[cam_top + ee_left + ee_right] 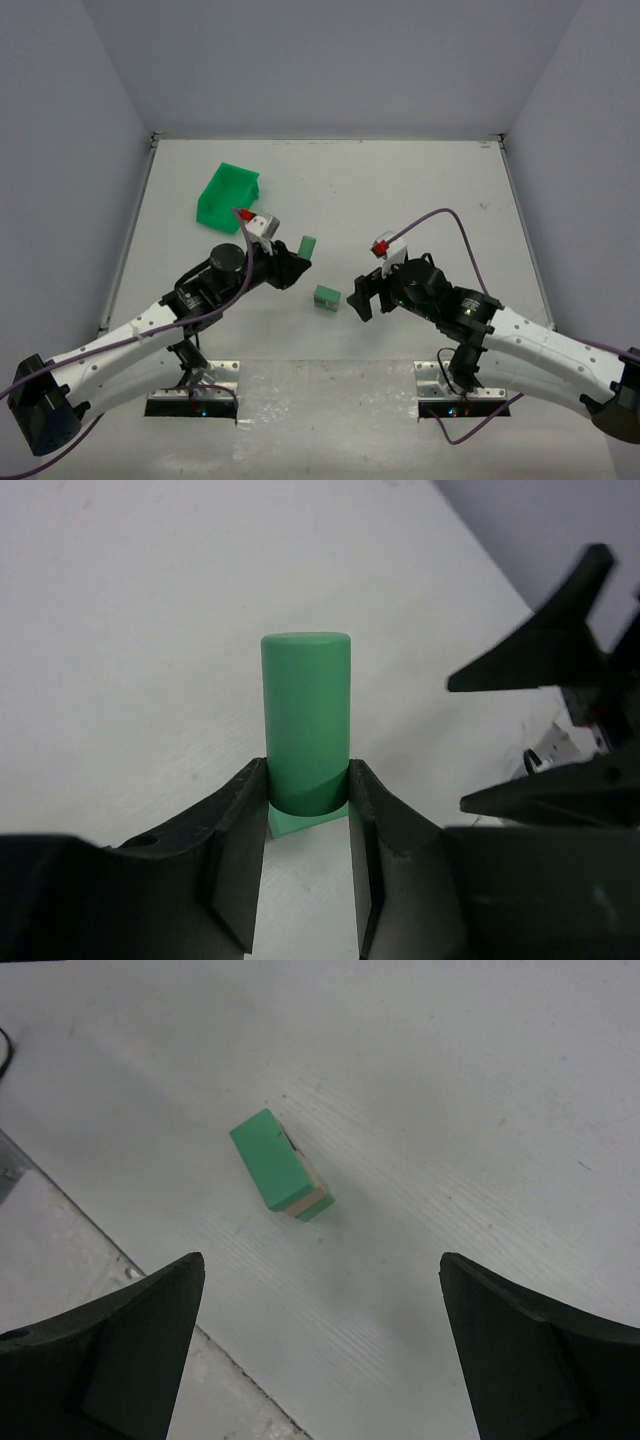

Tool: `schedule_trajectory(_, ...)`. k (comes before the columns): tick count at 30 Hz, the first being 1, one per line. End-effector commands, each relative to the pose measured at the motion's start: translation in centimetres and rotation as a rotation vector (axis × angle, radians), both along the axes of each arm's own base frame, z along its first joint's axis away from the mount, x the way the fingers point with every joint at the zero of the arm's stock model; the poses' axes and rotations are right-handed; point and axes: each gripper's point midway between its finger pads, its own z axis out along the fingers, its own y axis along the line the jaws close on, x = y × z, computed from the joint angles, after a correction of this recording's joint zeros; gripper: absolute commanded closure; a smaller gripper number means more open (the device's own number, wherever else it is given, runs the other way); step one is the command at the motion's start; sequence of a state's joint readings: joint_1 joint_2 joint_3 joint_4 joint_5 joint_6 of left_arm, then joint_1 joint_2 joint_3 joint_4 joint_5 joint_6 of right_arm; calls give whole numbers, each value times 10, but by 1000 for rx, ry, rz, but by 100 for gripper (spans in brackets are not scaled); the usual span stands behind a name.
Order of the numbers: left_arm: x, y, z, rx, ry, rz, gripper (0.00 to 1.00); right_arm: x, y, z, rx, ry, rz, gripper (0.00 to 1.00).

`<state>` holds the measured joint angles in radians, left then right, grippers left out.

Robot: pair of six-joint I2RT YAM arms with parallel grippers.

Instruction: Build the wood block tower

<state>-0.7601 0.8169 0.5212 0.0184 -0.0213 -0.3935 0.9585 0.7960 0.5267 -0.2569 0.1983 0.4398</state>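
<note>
Green cylinder [305,720] pinched in outstretched left pincer [308,782]; right pincer [320,1305] gapes.

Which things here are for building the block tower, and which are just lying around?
For the tower:
- green cylinder block, clamped in the left gripper
- green rectangular block, lying on the table below the open right gripper

Just lying about:
- bright green bin, far left on the table

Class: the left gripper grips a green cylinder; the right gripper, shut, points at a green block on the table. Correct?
One slip: the right gripper is wide open, not shut, as the right wrist view shows. The rest holds: left gripper on the green cylinder, green block on the table.
</note>
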Motion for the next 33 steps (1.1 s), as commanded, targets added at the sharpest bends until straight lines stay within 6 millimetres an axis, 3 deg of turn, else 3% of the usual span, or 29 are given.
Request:
schedule_trajectory(1, -59, -43, 37, 3, -429, -564, 100, -10, 23, 76, 260, -70, 81, 1)
schedule_trajectory(5, -86, -49, 21, 8, -548, -757, 100, -25, 27, 95, 338, -71, 147, 1)
schedule_trajectory(12, -95, -48, 22, -3, -575, -801, 100, -44, 49, 111, 409, 0, 280, 2)
schedule_trajectory(15, -97, -47, 22, -13, -574, -805, 100, -44, 63, 112, 405, 34, 315, 8)
schedule_trajectory(18, -100, -47, 22, -29, -573, -808, 100, -41, 75, 116, 415, 36, 347, 20)
schedule_trajectory(22, -99, -48, 24, -39, -568, -802, 100, -36, 84, 119, 418, 15, 365, 29)
schedule_trajectory(33, -87, -49, 24, -36, -543, -741, 100, -37, 84, 122, 417, -3, 382, 71)
